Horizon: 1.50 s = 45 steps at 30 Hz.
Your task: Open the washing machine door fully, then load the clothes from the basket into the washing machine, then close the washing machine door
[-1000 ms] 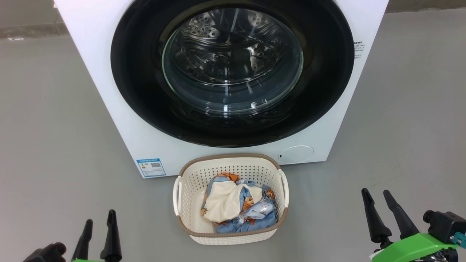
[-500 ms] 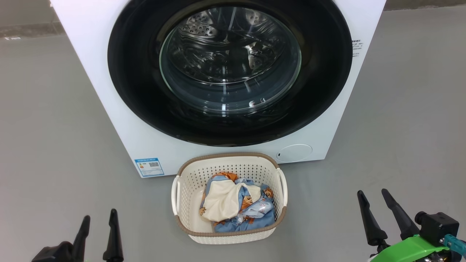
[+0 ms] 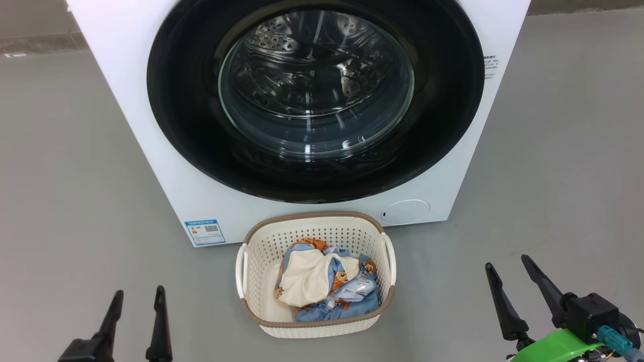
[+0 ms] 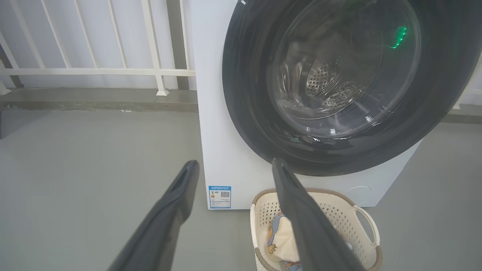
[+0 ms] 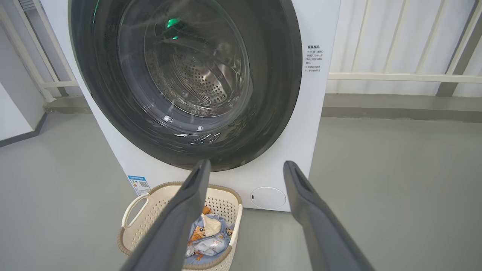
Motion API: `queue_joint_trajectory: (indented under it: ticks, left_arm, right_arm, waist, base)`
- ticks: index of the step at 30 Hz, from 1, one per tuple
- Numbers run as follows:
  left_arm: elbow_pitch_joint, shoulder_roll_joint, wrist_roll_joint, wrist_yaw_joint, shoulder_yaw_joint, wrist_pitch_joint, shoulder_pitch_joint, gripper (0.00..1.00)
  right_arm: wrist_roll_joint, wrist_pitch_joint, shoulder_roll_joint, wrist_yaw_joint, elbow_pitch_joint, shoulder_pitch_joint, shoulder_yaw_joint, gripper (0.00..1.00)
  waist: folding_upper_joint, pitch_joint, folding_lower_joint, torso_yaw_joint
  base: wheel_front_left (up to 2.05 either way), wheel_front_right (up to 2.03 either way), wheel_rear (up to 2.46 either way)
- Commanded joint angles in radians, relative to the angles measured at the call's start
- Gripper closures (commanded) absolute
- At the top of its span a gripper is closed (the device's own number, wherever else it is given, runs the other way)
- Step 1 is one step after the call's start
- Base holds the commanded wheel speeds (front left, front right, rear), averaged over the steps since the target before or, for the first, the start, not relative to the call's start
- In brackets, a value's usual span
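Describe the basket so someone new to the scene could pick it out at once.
Start at the big white washing machine with its round black door shut. On the grey floor just in front of it, below the door, sits the basket. It is small, cream and perforated, with a brown rim and two white side handles, holding blue bear-print clothes.

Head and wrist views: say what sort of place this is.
Likely a laundry spot on a balcony or utility area: a white front-loading washing machine on bare grey floor, a basket of clothes before it, white railing behind.
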<state>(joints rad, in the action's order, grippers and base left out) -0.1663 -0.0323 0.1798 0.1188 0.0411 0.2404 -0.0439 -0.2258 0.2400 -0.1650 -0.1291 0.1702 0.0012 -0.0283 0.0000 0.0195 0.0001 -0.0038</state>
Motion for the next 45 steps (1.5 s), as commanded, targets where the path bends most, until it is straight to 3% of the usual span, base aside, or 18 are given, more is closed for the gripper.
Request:
queue_joint_trajectory:
  ticks: [1,32,45]
  left_arm:
    - [0.035,-0.018,-0.040,-0.003,0.033,0.019,0.012,0.00]
    - [0.022,-0.018,-0.043,-0.011,0.031,0.021,0.016,0.00]
    - [0.025,-0.018,-0.044,-0.013,0.028,0.021,0.014,0.00]
  right_arm:
    - [0.041,0.020,-0.022,-0.002,-0.034,-0.012,-0.029,0.00]
    - [0.072,0.022,-0.008,-0.002,-0.019,-0.014,0.015,0.00]
    - [0.066,0.022,-0.008,-0.002,-0.018,-0.011,0.009,0.00]
  waist:
    - [0.0000,0.001,0.0000,-0.001]
    - [0.0000,0.004,0.0000,0.005]
    - [0.0000,0.004,0.0000,0.000]
  base:
    - [0.00,0.00,0.00]
    - [0.01,0.02,-0.03]
    - [0.81,0.81,-1.62]
